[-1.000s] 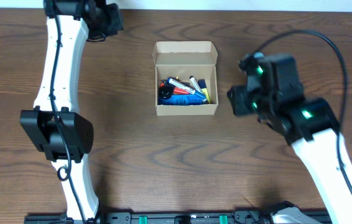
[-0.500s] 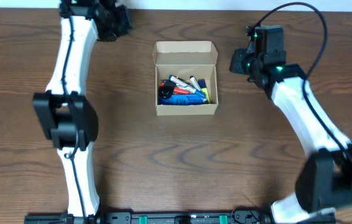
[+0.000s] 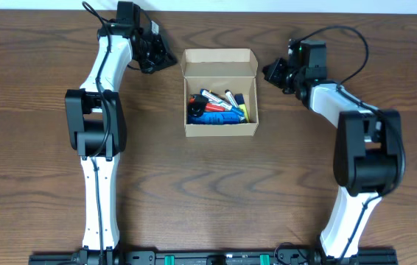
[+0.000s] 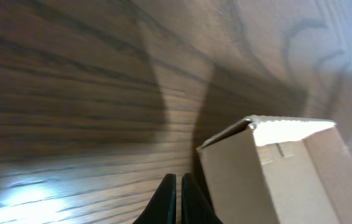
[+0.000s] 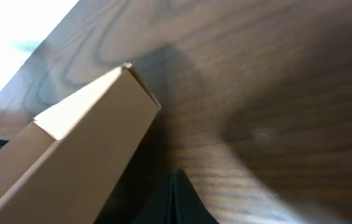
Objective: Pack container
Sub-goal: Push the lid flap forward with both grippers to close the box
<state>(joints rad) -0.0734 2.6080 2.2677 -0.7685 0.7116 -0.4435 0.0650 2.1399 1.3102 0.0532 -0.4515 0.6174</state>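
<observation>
The container, a tan cardboard box with its flap lid standing open at the back, sits mid-table with several pens and markers inside. My left gripper is shut and empty just left of the box's back left corner. The left wrist view shows that corner to the right of the left gripper. My right gripper is shut and empty just right of the box's back right corner. In the right wrist view the box wall lies left of the right gripper.
The dark wood table stretches in front of the box. Both white arms reach along the sides from the near edge. A pale wall strip borders the far edge.
Both arms swung inward toward the box's back corners. The right gripper went from slightly open to shut. The box and its contents stayed put.
</observation>
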